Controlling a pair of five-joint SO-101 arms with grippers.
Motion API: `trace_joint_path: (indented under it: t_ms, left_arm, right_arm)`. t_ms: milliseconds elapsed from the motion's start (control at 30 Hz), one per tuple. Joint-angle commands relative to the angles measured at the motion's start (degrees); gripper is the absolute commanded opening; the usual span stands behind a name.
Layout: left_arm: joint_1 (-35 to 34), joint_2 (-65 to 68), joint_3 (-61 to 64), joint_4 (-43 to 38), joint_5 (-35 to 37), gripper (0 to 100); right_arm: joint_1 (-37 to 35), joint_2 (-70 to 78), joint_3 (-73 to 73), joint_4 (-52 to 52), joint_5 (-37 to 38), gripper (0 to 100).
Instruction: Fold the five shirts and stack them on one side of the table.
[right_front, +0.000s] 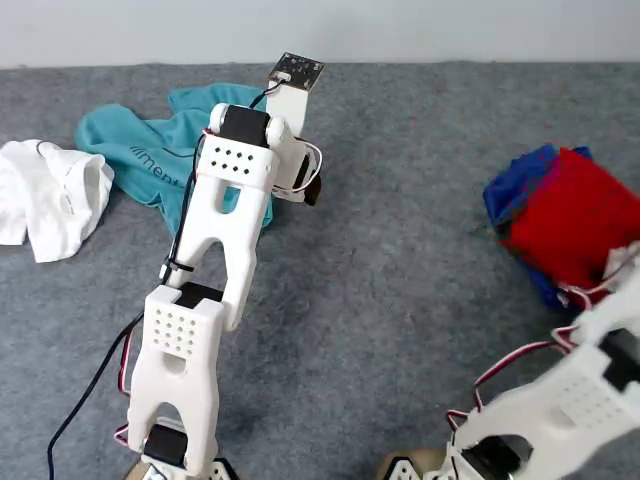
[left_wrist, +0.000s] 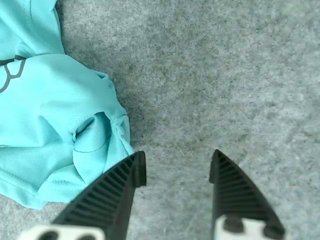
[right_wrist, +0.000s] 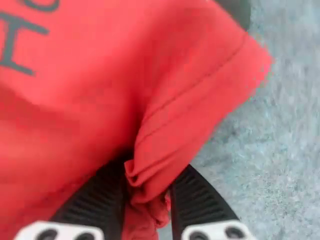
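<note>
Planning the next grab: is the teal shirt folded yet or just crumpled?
Crumpled, not folded: the teal shirt lies in an uneven bunched heap, beside the open left hand.

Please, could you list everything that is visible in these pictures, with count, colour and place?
teal shirt: one, teal, crumpled, table's left side
white shirt: one, white, left edge, beside the teal shirt
red shirt: one, red, right side, atop the blue shirt
blue shirt: one, blue, under the red shirt
table: one, grey, under everything
left arm: one, white, jaws open beside teal shirt
right arm: one, white, jaws shut on red shirt's fold
</note>
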Motion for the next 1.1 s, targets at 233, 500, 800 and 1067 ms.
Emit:
trace_joint_path:
  t_ms: [233,500,800,1067]
  left_arm:
    - [3.1,-3.8,-0.2,1.2,0.1,21]
    - [4.9,-6.3,0.3,1.3,0.2,21]
    - [5.8,-12.2,8.2,1.2,0.1,21]
    - [5.8,-12.7,9.1,1.2,0.1,21]
  right_arm:
    - [0.7,2.5,-12.1,4.0,0.6,1.4]
    - [-0.4,2.3,-16.3,19.0,4.6,32.7]
    - [-3.3,-0.3,-46.9,43.9,5.3,65.2]
    - [-16.2,2.2,-50.6,47.0,-3.7,67.5]
